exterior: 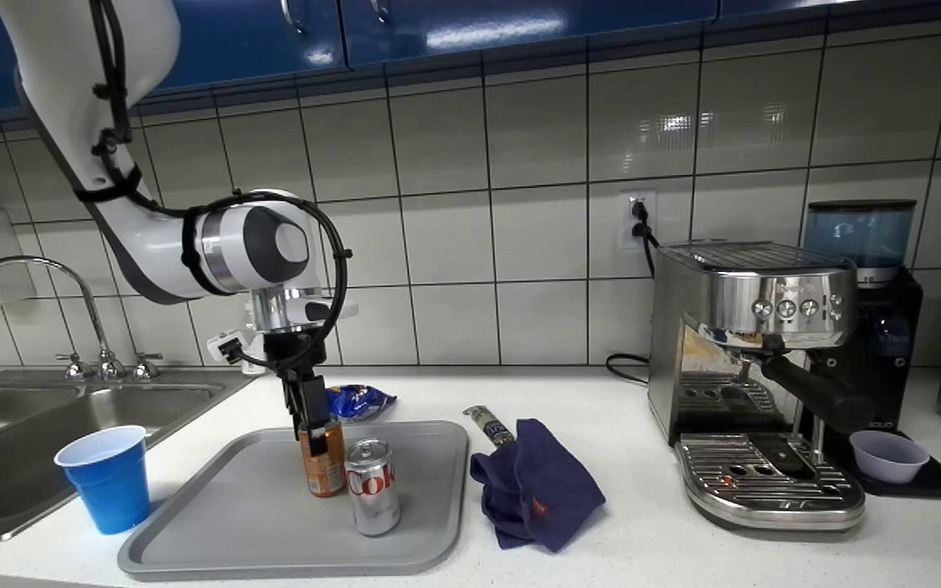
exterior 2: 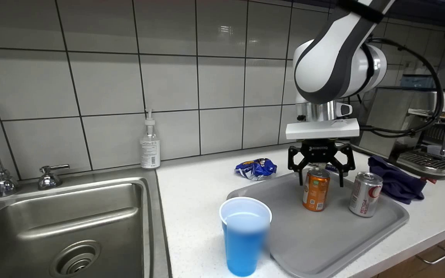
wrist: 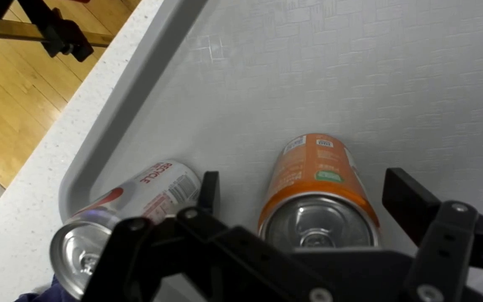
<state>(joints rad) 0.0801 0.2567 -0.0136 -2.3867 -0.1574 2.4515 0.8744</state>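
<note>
An orange can (exterior: 325, 474) stands upright on the grey tray (exterior: 250, 531), seen in both exterior views. My gripper (exterior 2: 321, 183) points down over it, open, one finger on each side of the can's upper part. In the wrist view the orange can (wrist: 317, 167) sits between the fingers (wrist: 211, 191), with a gap to either side; its near lid edge is hidden by the gripper body. A silver cola can (exterior: 374, 498) stands upright on the tray beside it. One finger overlaps the silver can (wrist: 141, 201) in the wrist view; whether they touch I cannot tell.
A blue cup (exterior: 109, 490) stands left of the tray, near the sink (exterior 2: 72, 216). Behind lies a blue snack bag (exterior 2: 256, 169). A dark purple cloth (exterior: 540, 490) and a wrapped bar (exterior: 487, 425) lie to the right, before the espresso machine (exterior: 671, 359).
</note>
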